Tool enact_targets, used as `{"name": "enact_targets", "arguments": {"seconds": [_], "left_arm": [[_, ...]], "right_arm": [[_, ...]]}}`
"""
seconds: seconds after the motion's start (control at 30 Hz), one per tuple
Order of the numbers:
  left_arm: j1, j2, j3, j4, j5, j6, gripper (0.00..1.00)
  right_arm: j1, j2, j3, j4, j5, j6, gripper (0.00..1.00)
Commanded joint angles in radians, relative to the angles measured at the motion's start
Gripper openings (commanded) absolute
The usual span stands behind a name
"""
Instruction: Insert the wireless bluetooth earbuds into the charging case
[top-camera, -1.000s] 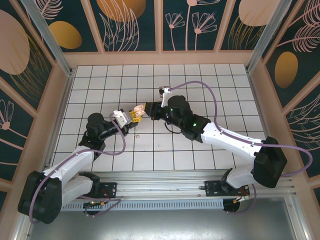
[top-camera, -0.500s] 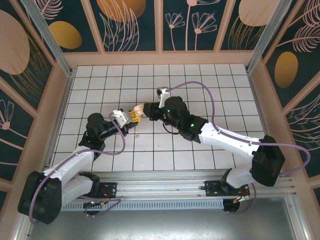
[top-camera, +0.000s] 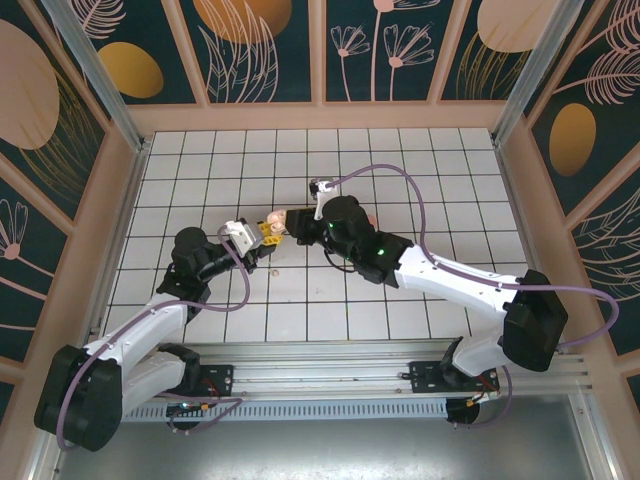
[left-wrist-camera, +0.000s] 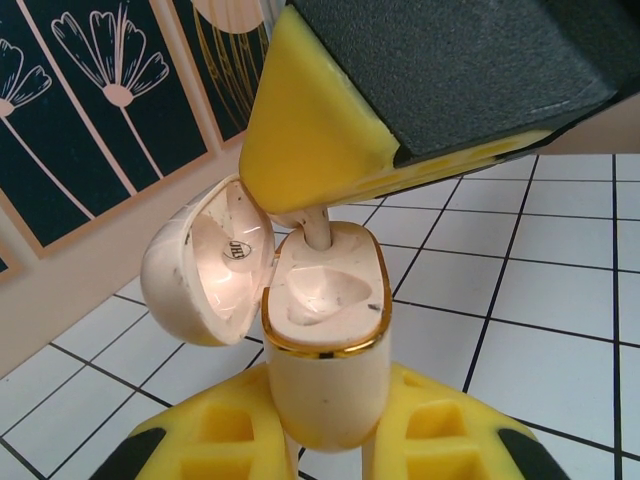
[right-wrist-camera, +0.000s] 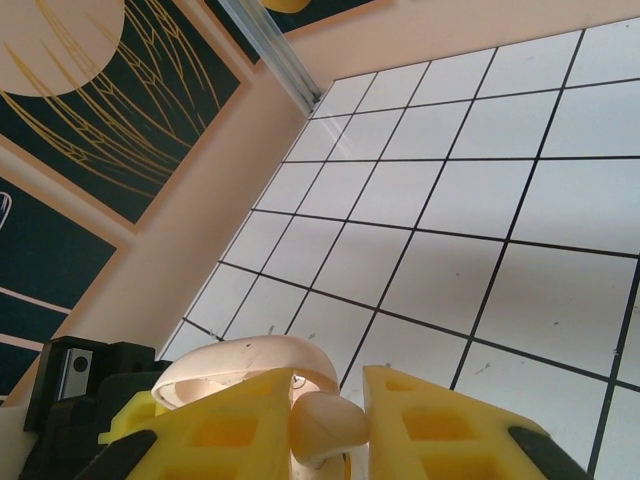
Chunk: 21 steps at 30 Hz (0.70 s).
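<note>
Earbud (left-wrist-camera: 316, 232), cream, is pinched in the right pincer (right-wrist-camera: 328, 398), stem down, directly above the open case (left-wrist-camera: 325, 370). In the left wrist view the stem tip is seen entering the case mouth at the back, with the head not yet seated. Right pincer is set narrow and closed on the head, so the stem is left free to be guided in.

Case is clamped by its lower body in the left pincer (left-wrist-camera: 325, 425), upright and raised off the desk (top-camera: 420, 160), with the mouth turned up toward the other arm. Lid (left-wrist-camera: 205, 265) is swung open to the side, so the wells are kept clear. Judged: one arm is used as a fixture and the other as the inserter. Insertion is under way, and release is not due until the head is sunk flush. The nearer well looks empty.

In the top view both pincers are met near the desk's middle, slightly left. A small pink item (top-camera: 372, 217) is seen on the desk just beside the right wrist; it is too small to be identified.

Desk is white tile with black grid lines and a few specks. It is enclosed by peach-framed walls (top-camera: 260, 50) with dark teal panels bearing flower and leaf outlines and orange ovals. Metal posts (top-camera: 90, 70) are set at the corners, and a metal rail (top-camera: 320, 375) at the near edge carries the arm bases.
</note>
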Motion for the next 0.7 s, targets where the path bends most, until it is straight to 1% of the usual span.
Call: {"name": "enact_targets", "arguments": {"seconds": [0.0, 0.23, 0.33, 0.43, 0.57, 0.6, 0.67], "left_arm": [[-0.003, -0.02, 0.005, 0.078, 0.012, -0.017, 0.07], [-0.002, -0.024, 0.005, 0.056, 0.006, -0.001, 0.07], [-0.004, -0.024, 0.003, 0.055, 0.007, 0.0, 0.07], [-0.003, -0.02, 0.003, 0.054, 0.01, -0.002, 0.07], [-0.003, -0.016, 0.003, 0.056, 0.014, -0.003, 0.07], [-0.003, -0.017, 0.005, 0.057, 0.017, -0.004, 0.07], [-0.003, -0.015, 0.003, 0.059, 0.019, -0.005, 0.07]], "right_arm": [[0.009, 0.005, 0.009, -0.032, 0.008, -0.013, 0.28], [0.001, -0.067, -0.032, 0.059, -0.047, -0.024, 0.47], [-0.01, -0.105, -0.048, 0.096, -0.091, -0.033, 0.53], [-0.035, -0.138, -0.069, 0.14, -0.159, -0.028, 0.55], [-0.085, -0.162, -0.078, 0.153, -0.25, -0.004, 0.56], [-0.106, -0.164, -0.078, 0.154, -0.283, 0.011, 0.56], [-0.151, -0.155, -0.073, 0.15, -0.356, 0.044, 0.51]]}}
